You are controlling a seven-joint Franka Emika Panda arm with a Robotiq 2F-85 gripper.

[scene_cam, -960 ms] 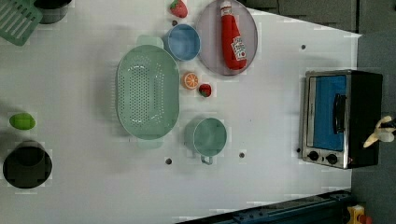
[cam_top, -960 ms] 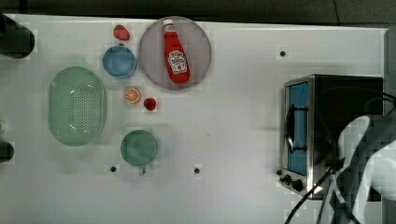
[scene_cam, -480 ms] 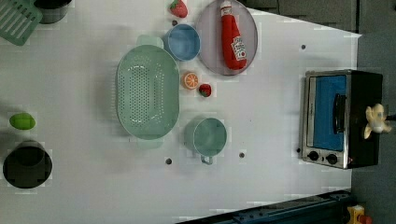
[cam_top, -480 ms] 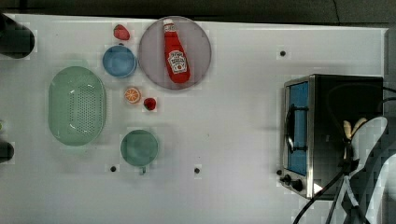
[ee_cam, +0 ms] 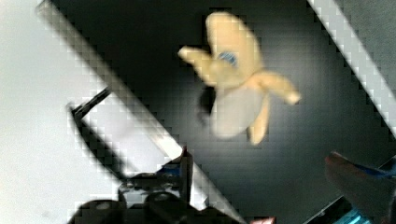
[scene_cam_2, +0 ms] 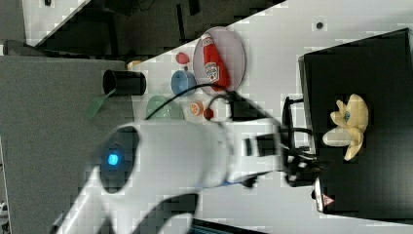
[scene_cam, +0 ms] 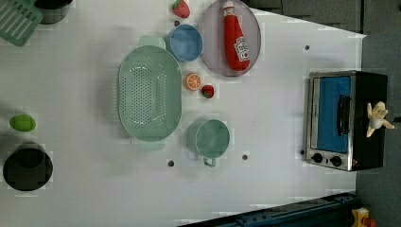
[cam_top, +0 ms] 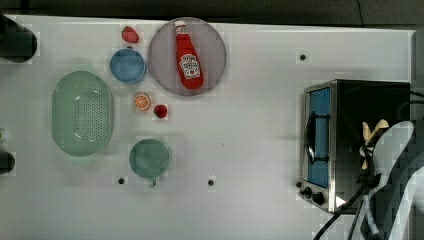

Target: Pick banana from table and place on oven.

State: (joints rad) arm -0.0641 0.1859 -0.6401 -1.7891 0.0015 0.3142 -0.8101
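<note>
Banana (scene_cam_2: 350,124): flat on the black top of the oven (scene_cam_2: 370,58), peel-like ends splayed, about midway between the rear edge and the glass door, touched by nothing. No longer on the table (cam_top: 250,125).

Gripper (ee_cam: 259,158): just above the oven top and a little off the banana; fingers spread wide in the wrist view, one dark fingertip on one side and one reddish on the other, with nothing between them. White arm (scene_cam_2: 170,151) reaching in over the oven's knob-side corner, cables trailing beside it.

Further from the oven, well apart toward the top view's left: ketchup bottle (cam_top: 188,57) lying on a round grey plate (cam_top: 165,75); blue bowl (cam_top: 127,65) and strawberry (cam_top: 130,34) beyond that plate; orange slice (cam_top: 142,102) and a small red fruit (cam_top: 160,111); teal cup (cam_top: 149,158); green colander (cam_top: 82,113) farthest from the oven.

Step in hand, by judgement: the placing itself looks complete, with only the withdrawal left. Next move calls for lifting straight up and clear of the oven, keeping both fingertips and the cables away from the splayed peel so as not to drag or nudge the banana toward the oven's edge.
</note>
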